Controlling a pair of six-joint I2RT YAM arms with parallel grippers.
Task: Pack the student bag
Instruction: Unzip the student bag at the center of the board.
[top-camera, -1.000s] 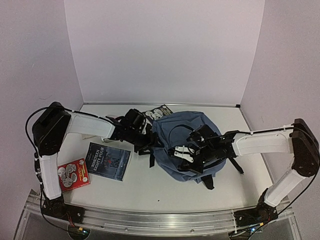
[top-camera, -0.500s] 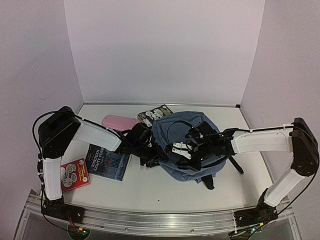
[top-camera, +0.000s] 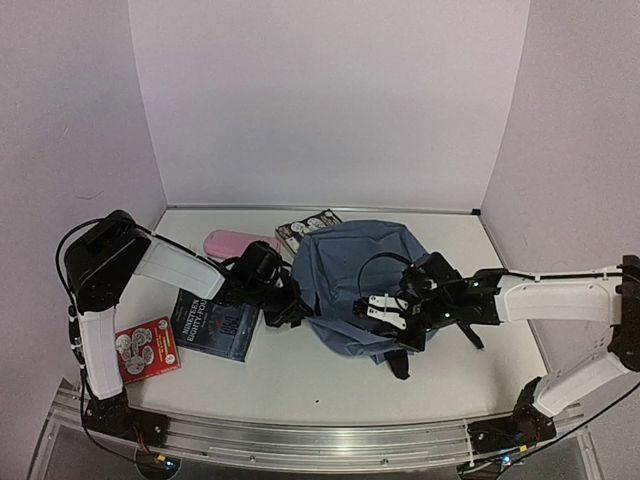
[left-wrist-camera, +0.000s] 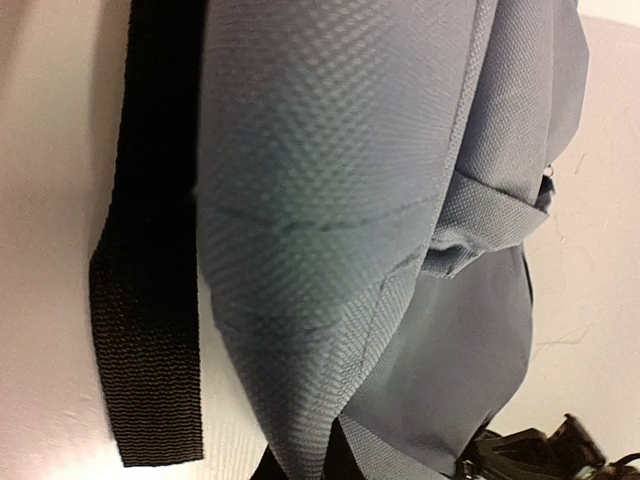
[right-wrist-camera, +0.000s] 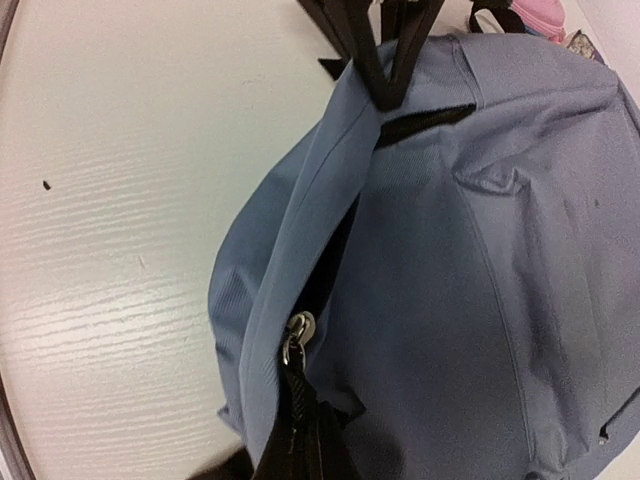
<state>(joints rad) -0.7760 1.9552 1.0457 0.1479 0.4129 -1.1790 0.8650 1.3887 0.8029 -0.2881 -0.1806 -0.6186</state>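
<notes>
The student bag (top-camera: 350, 275), blue-grey with black straps, lies in the middle of the table. My left gripper (top-camera: 288, 310) is shut on the fabric of its left edge; in the left wrist view the cloth (left-wrist-camera: 330, 250) fills the frame and runs down between the dark jaws at the bottom. A black strap (left-wrist-camera: 150, 300) hangs beside it. My right gripper (top-camera: 388, 314) is shut on the black zipper pull (right-wrist-camera: 300, 420) just below the metal slider (right-wrist-camera: 298, 332). Behind the slider the zip gapes in a dark slit. The left gripper's fingers (right-wrist-camera: 385, 55) show at the top of the right wrist view.
A pink pencil case (top-camera: 235, 243) lies at the back left beside a black-and-white booklet (top-camera: 305, 227). A dark-covered book (top-camera: 215, 323) lies left of the bag, partly under my left arm. A red booklet (top-camera: 148, 348) sits near the left front edge.
My left gripper has closed on the bag's left edge. My right gripper has moved slightly right with the zipper pull, and the bag has shifted and stretched a little.
</notes>
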